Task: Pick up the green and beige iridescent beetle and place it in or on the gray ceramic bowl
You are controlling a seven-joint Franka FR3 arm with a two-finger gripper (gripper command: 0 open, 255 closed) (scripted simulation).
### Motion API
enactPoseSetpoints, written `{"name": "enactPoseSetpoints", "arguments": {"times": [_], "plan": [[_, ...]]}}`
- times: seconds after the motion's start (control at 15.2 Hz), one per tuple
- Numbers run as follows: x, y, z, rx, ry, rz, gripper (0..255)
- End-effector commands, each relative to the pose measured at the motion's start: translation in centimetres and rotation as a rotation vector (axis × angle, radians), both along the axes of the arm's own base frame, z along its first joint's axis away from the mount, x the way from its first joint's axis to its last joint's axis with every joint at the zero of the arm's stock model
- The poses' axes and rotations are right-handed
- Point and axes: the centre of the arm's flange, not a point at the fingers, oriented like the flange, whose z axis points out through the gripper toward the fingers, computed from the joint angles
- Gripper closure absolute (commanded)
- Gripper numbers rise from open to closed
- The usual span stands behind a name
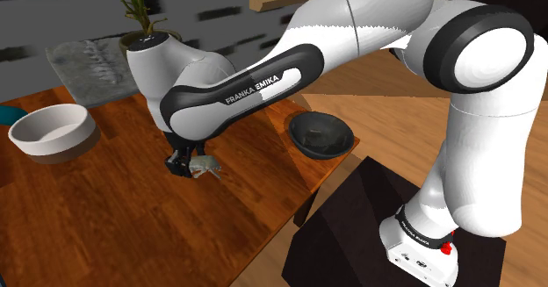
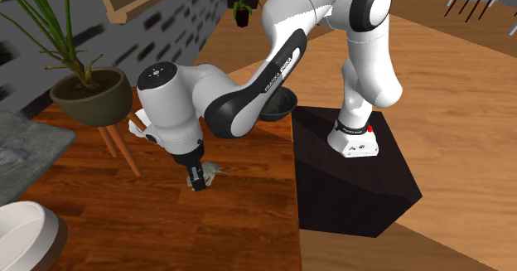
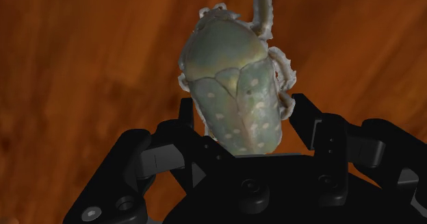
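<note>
Reddish wooden table [image 1: 105, 228], brick wall [image 2: 178, 25] behind; hand [image 3: 243, 116] clasps beetle [image 3: 229, 72].

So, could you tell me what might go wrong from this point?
The gripper straddles only the rear end of the beetle, so it may swivel or slip out when lifted. There are a pale bowl and a dark bowl; the beetle could end up in the wrong one.

Open tabletop [image 1: 132, 228] around the hand [image 1: 186, 165] — pale bowl [image 1: 53, 132] and dark bowl [image 1: 320, 136] well apart, at opposite edges.
</note>
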Motion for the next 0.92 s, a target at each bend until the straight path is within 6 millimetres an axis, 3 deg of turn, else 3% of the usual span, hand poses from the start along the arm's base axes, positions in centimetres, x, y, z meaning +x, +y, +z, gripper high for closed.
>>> {"name": "enactPoseSetpoints", "arguments": {"times": [0.0,0.46,0.86], "plan": [[0.0,0.0,0.0,0.000,0.000,0.000,255],[0.0,0.0,0.0,0.000,0.000,0.000,255],[0.0,0.0,3.1,0.000,0.000,0.000,255]]}}
